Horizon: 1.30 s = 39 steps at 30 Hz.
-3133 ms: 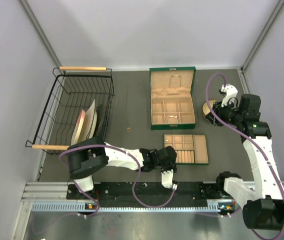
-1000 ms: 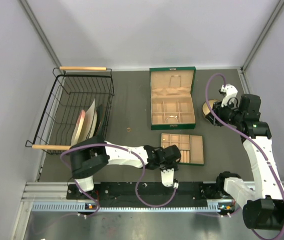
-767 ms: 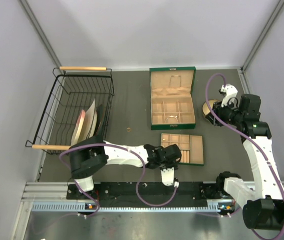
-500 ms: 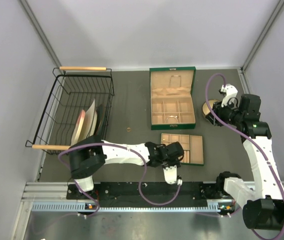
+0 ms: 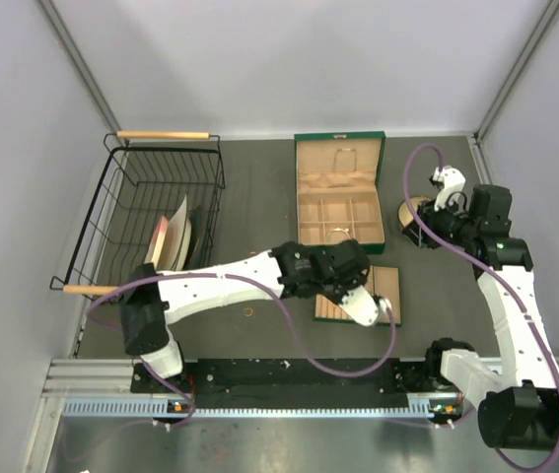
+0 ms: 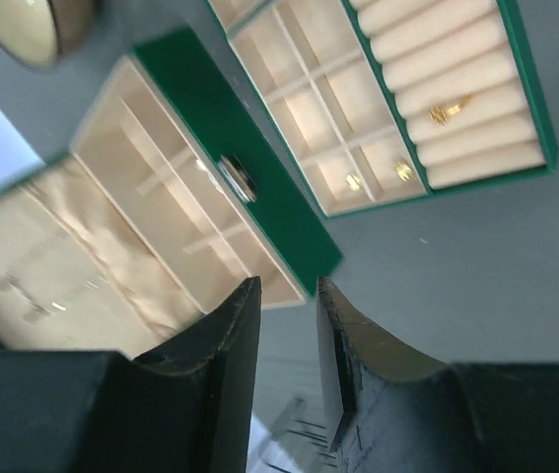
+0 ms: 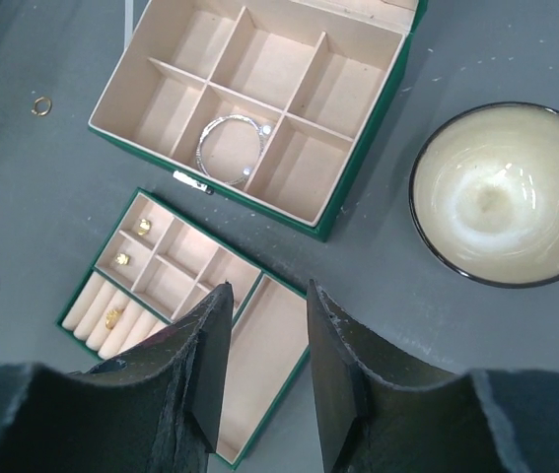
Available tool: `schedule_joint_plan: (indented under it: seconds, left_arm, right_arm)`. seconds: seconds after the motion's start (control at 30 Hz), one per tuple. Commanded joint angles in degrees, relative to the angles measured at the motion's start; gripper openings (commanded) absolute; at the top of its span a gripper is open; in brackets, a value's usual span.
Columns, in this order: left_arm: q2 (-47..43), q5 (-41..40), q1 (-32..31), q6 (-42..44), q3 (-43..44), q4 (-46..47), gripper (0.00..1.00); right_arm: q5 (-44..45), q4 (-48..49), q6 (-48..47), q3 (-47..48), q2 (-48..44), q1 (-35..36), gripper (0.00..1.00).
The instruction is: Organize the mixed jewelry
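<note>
Right wrist view: the green box [image 7: 264, 69] stands open, a silver bangle [image 7: 228, 151] in 1 compartment and a bowl [image 7: 501, 192] to its right. On the box's near side lies the tan tray [image 7: 269, 345], holding 3 gold pieces [image 7: 121, 259]. 2 gold rings [image 7: 40, 105] lie loose on the counter [image 7: 476, 374] left of the box. The left fingers [image 6: 238, 335] hover over the tray, slightly parted and empty, and the right fingers [image 7: 210, 335], likewise parted and empty, hover near the bowl. I'd guess the left arm blocks access to the tray.

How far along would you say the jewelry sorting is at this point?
Done: two studs and one gold piece sit in the tan tray, a bangle in the green box. In hand: nothing; the left end effector and right end effector are both open and empty. Left: two loose rings on the table.
</note>
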Motion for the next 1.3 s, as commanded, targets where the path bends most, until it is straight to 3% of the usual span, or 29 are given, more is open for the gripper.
schedule_joint_plan:
  seconds: [0.0, 0.2, 0.4, 0.5, 0.73, 1.27]
  left_arm:
    - [-3.36, 2.83, 5.99, -17.86, 3.79, -14.64, 0.36]
    - [-4.41, 12.22, 22.05, -28.59, 3.54, -18.45, 0.40]
    - [-2.66, 16.45, 35.94, -35.80, -2.88, -9.05, 0.41]
    - [0.15, 20.30, 39.74, -37.30, -2.80, -6.85, 0.40]
    - [3.57, 23.49, 40.72, -32.66, -6.48, -2.54, 0.38]
    - [8.41, 19.89, 42.30, -22.10, -11.23, 2.38, 0.35]
  right_arm:
    - [-2.15, 0.59, -1.16, -0.34, 0.45, -0.58, 0.38]
    - [-2.68, 0.59, -1.25, -0.26, 1.77, -0.49, 0.42]
    - [-3.12, 0.77, -1.34, -0.25, 3.18, -0.58, 0.43]
    - [-2.59, 1.03, -1.51, -0.61, 3.88, -0.58, 0.43]
    - [-2.68, 1.56, -1.33, -0.61, 5.99, -0.49, 0.42]
    - [-2.94, 1.73, -1.60, -0.96, 6.43, -0.49, 0.42]
